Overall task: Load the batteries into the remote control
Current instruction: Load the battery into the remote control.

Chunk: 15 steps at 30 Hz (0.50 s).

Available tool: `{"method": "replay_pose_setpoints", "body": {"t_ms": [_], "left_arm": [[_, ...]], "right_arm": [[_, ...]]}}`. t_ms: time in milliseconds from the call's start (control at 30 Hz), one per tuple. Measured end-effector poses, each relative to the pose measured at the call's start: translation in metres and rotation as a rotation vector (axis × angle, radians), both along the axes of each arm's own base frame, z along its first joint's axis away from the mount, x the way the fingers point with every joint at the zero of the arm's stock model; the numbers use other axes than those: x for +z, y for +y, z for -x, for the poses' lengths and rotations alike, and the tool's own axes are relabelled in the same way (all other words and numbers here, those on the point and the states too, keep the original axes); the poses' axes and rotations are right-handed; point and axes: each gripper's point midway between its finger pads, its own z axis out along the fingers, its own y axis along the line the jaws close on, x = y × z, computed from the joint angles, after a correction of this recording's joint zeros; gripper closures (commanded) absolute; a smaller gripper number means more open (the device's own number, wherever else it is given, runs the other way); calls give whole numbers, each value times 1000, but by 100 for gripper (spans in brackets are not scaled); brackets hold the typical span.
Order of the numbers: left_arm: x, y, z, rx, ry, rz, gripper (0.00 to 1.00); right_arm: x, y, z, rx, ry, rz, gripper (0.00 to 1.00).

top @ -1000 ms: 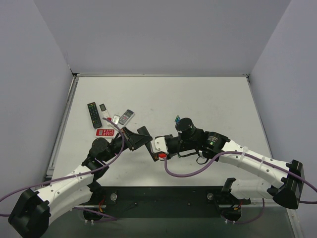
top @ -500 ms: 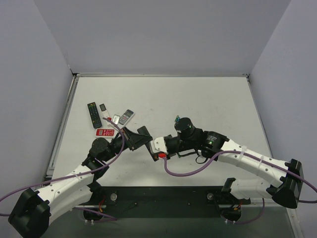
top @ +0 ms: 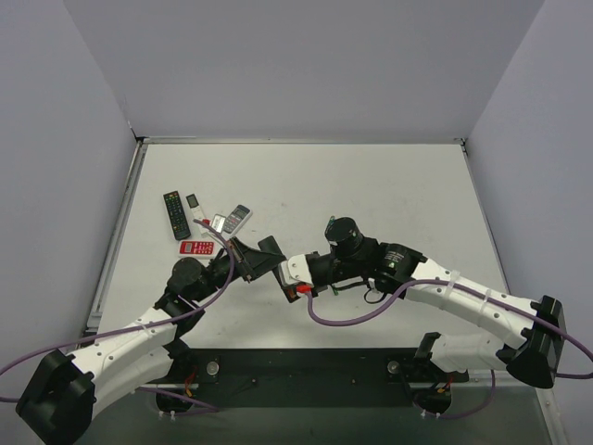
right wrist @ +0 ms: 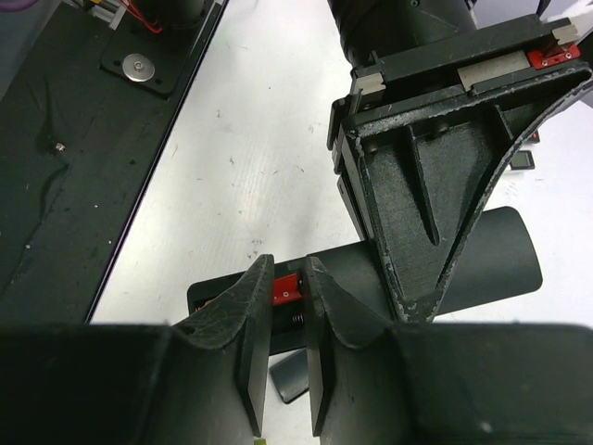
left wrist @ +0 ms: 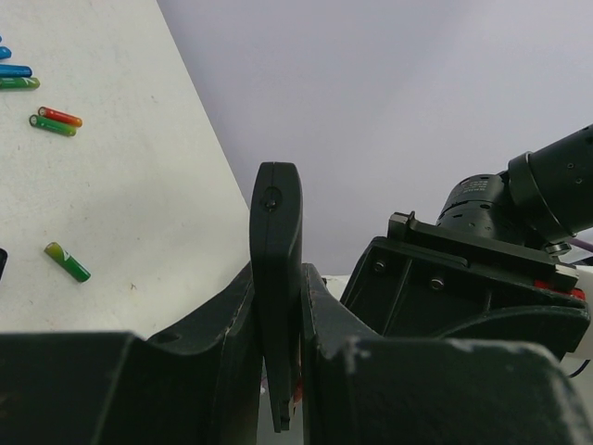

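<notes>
My left gripper (top: 252,261) is shut on the slim black remote control (left wrist: 276,222), held edge-on above the table; its open battery bay (right wrist: 222,297) with a spring shows in the right wrist view. My right gripper (top: 298,284) is part open at that bay, with an orange-red battery (right wrist: 285,289) between its jaws (right wrist: 288,271). The small black cover piece (right wrist: 295,375) lies on the table below. Loose batteries lie on the table in the left wrist view: blue (left wrist: 14,70), orange-red (left wrist: 59,116) and green (left wrist: 67,261).
A black remote with buttons (top: 176,215), a red-and-white remote (top: 196,247) and a grey remote (top: 236,218) lie at the left. Spare batteries (top: 331,222) lie behind the right wrist. The dark base plate (right wrist: 83,120) runs along the table's near edge.
My right gripper has shifted slightly left, closer to the remote held in my left gripper. The left arm has barely moved.
</notes>
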Motion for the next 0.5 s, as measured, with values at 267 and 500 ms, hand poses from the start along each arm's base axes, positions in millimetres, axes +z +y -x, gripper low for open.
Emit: {"method": "replay_pose_setpoints", "body": {"t_ms": [267, 500], "left_arm": [[3, 0, 0, -3, -7, 16, 100], [9, 3, -4, 23, -14, 42, 100]], "right_arm": [[1, 1, 0, 6, 4, -10, 90], [7, 4, -5, -13, 14, -49, 93]]}}
